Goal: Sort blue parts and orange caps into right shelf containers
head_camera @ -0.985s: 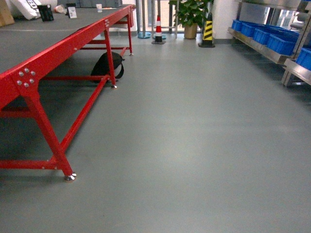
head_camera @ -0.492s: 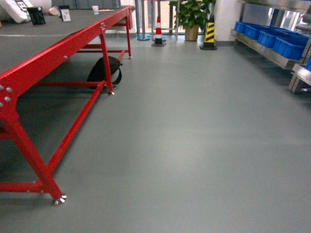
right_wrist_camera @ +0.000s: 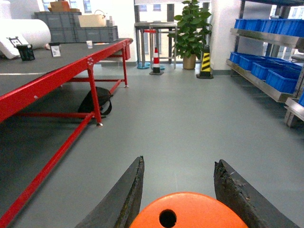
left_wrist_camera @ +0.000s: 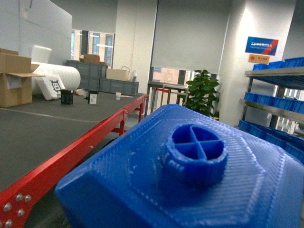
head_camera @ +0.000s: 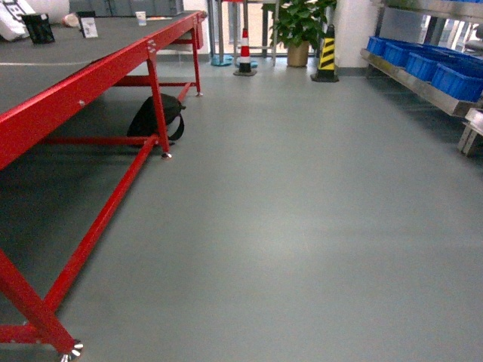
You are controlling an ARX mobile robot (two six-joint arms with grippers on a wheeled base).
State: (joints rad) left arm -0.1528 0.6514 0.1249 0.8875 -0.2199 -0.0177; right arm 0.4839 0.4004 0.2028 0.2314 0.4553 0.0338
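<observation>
A large blue part (left_wrist_camera: 190, 171) with a round cross-ribbed boss fills the lower part of the left wrist view, carried above the floor; it hides the left gripper's fingers. In the right wrist view my right gripper (right_wrist_camera: 179, 161) holds an orange cap (right_wrist_camera: 190, 211) with a small hole in its flat top between two dark fingers (right_wrist_camera: 128, 194). The steel shelf (head_camera: 423, 87) runs along the right wall with blue containers (head_camera: 453, 75) on it, also seen as blue containers (right_wrist_camera: 280, 78) far ahead on the right. Neither gripper shows in the head view.
A red tube-frame table (head_camera: 75, 98) stands on the left, with a black bag (head_camera: 155, 117) under it. At the far end are a red-white cone (head_camera: 244, 51), a yellow-black cone (head_camera: 327, 54) and a potted plant (head_camera: 300, 26). Grey floor lies between table and shelf.
The head view has moved forward: the red table has slid left and nearer, and the shelf and blue containers have drifted toward the right edge.
</observation>
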